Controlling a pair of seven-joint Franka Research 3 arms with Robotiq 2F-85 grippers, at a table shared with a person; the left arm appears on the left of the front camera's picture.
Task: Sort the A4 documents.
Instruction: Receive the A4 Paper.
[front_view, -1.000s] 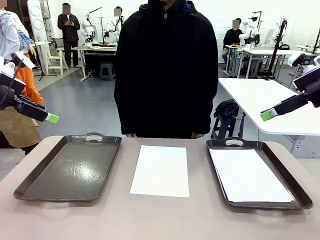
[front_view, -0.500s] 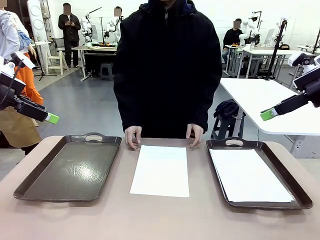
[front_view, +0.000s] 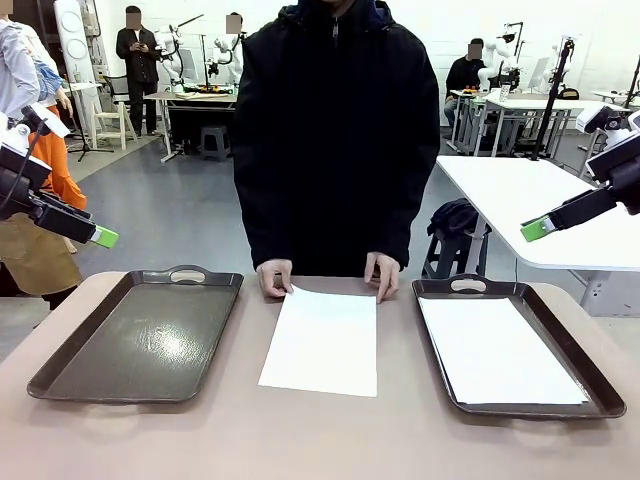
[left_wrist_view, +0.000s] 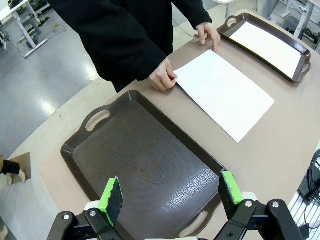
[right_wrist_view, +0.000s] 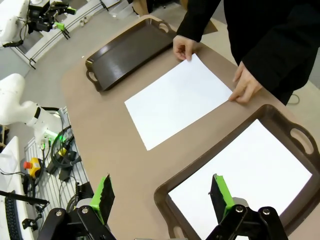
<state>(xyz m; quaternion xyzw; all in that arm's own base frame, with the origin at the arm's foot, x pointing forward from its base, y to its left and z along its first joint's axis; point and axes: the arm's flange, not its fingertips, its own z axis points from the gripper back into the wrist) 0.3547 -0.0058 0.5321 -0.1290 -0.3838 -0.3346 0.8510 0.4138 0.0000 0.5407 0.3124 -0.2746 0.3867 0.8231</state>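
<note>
- The bench had a smooth, matt tan top.
- The left tray looked like dark plastic, with a finely grained floor that caught a glossy sheen.
- The right tray had the same dark, smooth rim.
- The loose A4 document and the trayed A4 document were thin, matt white paper.
- The person's coat was matt black cloth.

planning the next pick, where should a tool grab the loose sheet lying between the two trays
Likely the near short edge of the loose sheet, coming in low from the robot's side. It lies flat on the table, so nothing offers a pinch from above. The person's one hand and other hand rest at its far corners, while the near edge is free.
</note>
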